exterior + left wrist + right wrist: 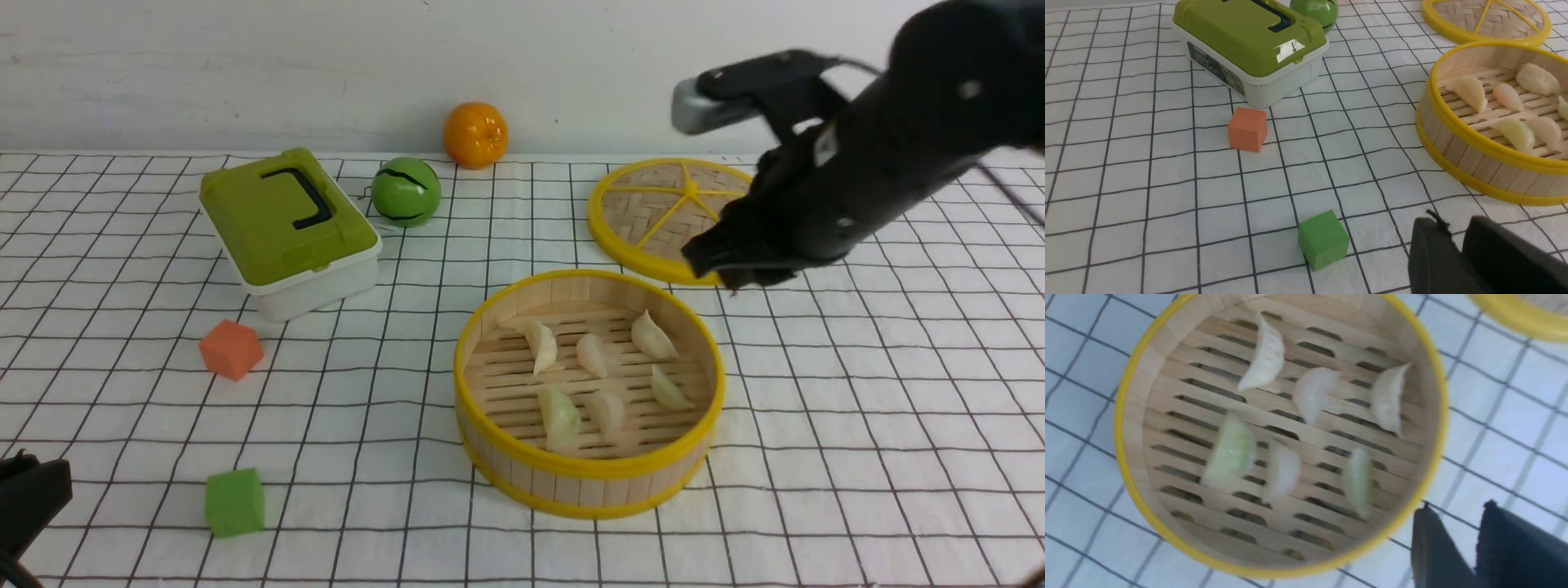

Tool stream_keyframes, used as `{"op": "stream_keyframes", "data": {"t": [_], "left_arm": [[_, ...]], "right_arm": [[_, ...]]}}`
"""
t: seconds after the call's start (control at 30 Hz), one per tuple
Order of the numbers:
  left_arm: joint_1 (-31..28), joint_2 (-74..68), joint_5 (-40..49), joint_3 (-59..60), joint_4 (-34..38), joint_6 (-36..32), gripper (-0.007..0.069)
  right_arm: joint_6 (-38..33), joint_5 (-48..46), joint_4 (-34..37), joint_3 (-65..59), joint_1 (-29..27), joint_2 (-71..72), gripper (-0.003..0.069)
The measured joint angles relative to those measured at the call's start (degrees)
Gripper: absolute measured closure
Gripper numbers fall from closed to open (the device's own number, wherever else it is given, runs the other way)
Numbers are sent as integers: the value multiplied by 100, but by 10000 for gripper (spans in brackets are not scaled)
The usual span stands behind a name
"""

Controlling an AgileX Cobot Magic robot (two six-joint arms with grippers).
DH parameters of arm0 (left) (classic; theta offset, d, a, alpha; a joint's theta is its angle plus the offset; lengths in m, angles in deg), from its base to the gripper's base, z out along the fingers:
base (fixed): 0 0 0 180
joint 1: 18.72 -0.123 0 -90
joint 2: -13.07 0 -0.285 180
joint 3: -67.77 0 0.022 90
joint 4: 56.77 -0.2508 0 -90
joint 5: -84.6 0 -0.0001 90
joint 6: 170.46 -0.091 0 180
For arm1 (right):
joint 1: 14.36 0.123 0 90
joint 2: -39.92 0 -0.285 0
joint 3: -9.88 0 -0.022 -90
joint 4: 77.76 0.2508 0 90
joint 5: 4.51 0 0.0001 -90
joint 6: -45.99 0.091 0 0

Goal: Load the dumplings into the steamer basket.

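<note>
The steamer basket (571, 488) stands at the middle of the checked cloth, and several pale dumplings (591, 354) lie on its slatted floor. From the right wrist view the basket (1119, 428) is seen from above with the dumplings (1312, 394) spread inside. My right gripper (710, 261) hovers above the cloth just behind the basket's back right rim. Its fingers (1457, 508) stand apart with nothing between them. My left gripper (1453, 222) hangs high at the near left, beside the green cube (1323, 240) and short of the basket (1470, 161). Only a narrow gap shows between its tips, and it holds nothing.
The flat woven lid (645, 204) lies behind the basket, under my right arm. A green-lidded white box (290, 220), a green ball (406, 192) and an orange (475, 135) are at the back left. An orange cube (231, 349) and the green cube (234, 501) sit at the left.
</note>
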Motion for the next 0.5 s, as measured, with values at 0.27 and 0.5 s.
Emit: {"op": "stream_keyframes", "data": {"t": [0.27, 0.5], "left_arm": [[0, 0, 0, 0, -7, 0, 500], [0, 0, 0, 0, -12, 0, 500]], "right_arm": [[632, -1069, -1821, -179, 0, 2400, 681], [2154, 808, -2758, -2101, 0, 5309, 680]]}}
